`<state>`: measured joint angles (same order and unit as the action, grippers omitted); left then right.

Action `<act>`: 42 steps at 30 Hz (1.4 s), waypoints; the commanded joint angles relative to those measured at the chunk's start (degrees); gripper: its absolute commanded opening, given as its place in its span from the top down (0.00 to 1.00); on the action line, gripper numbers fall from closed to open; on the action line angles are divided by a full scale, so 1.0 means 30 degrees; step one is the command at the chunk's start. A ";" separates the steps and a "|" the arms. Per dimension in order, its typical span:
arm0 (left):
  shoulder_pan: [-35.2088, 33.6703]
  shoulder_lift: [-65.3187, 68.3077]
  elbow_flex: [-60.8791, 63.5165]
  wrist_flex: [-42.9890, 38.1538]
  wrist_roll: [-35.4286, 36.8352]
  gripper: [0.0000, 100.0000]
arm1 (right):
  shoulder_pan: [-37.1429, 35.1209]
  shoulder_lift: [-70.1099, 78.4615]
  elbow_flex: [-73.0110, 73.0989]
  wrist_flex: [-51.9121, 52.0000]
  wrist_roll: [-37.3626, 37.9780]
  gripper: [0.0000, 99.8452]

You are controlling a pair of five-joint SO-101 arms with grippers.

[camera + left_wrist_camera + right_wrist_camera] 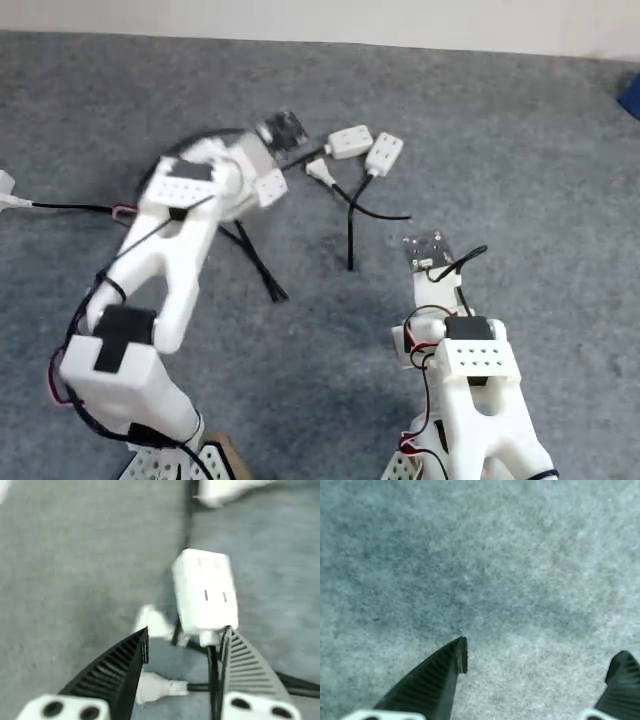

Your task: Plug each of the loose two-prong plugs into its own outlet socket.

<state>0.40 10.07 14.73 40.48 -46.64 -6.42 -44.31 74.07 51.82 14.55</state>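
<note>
A: Which step?
B: Picking up, I judge. The left gripper (186, 634), partly open, hovers by a socket block (205, 595) at eleven o'clock; what seems a loose plug (152, 687) lies beneath.
A: The right gripper (540, 660)?
B: Released, over bare carpet (470, 555). Next: grasp the plug, prongs toward slots.

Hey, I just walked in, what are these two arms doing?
The left gripper is partly open just behind a white socket on the grey mat. A loose plug lies close by, and nothing grips it. The right gripper is open above bare mat and holds nothing.
</note>
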 commanded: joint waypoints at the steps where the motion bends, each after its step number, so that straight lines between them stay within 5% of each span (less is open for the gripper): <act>1: -0.1451 0.1333 -0.2359 0.0557 -0.0117 0.77 | -0.0190 0.0073 -0.0073 -0.0161 0.0234 0.59; 10: -0.3707 0.5055 -0.5641 0.0733 -0.0147 0.77 | -0.0190 0.0073 -0.0073 -0.0161 0.0234 0.59; 25: -0.6549 0.4117 -0.9626 0.6652 -0.1612 0.77 | -0.0190 0.0073 -0.0073 -0.0161 0.0264 0.59; 33: -0.3443 0.5495 -1.2967 0.7179 -0.0059 0.70 | -0.0190 0.0044 -0.0073 -0.0161 0.0264 0.59; 42: -0.0132 1.3231 -2.2227 0.7912 0.0469 0.68 | -0.0220 0.0044 -0.0044 -0.0103 0.0264 0.59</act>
<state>-2.77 41.98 -38.11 61.93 -45.76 -6.42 -44.31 74.07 51.82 14.55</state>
